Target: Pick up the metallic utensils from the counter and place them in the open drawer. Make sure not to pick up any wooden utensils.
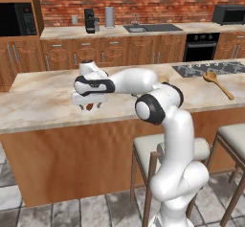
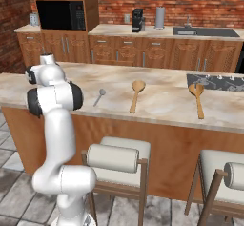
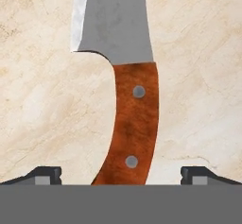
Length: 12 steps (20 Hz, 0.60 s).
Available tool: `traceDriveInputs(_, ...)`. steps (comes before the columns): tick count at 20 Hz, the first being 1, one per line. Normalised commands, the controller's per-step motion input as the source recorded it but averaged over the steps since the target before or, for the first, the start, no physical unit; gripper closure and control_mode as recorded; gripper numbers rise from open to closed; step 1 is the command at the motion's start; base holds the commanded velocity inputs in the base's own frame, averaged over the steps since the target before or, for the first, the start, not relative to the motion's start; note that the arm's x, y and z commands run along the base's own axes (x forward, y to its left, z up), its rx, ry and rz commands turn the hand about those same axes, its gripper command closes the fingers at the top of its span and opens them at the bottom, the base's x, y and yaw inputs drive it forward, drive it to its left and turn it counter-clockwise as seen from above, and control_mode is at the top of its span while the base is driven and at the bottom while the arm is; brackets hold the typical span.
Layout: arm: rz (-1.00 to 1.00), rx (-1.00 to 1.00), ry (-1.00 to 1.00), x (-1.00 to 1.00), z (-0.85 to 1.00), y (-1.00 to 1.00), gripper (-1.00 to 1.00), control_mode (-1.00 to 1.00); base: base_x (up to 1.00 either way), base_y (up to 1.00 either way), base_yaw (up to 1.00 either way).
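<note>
Your jaws stand wide open, holding nothing, straddling the knife [image 3: 127, 100] on the surface [image 3: 38, 100]; silver spoon [image 2: 99, 97] and wooden spoons [image 2: 136, 94] lie right.

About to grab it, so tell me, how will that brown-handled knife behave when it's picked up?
The knife lies flat on the counter, so it probably won't roll. Its metal blade looks rigid. The curved, smooth riveted handle may slip or pivot between the open pincer tips.
</note>
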Motion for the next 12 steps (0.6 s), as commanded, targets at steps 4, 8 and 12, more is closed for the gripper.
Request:
traceDriveInputs(4, -0.09, -0.01, 0.0, 0.4, -0.03, 0.02, -1.0, -1.0, 0.0, 0.0, 0.0)
traceDriveInputs(8, -0.02, 0.0, 0.0, 0.02, -0.07, 0.0, -1.0, -1.0, 0.0, 0.0, 0.0)
traceDriveInputs(12, 0.0, 0.0, 0.0, 0.0, -0.09, 0.0, -1.0, -1.0, 0.0, 0.0, 0.0)
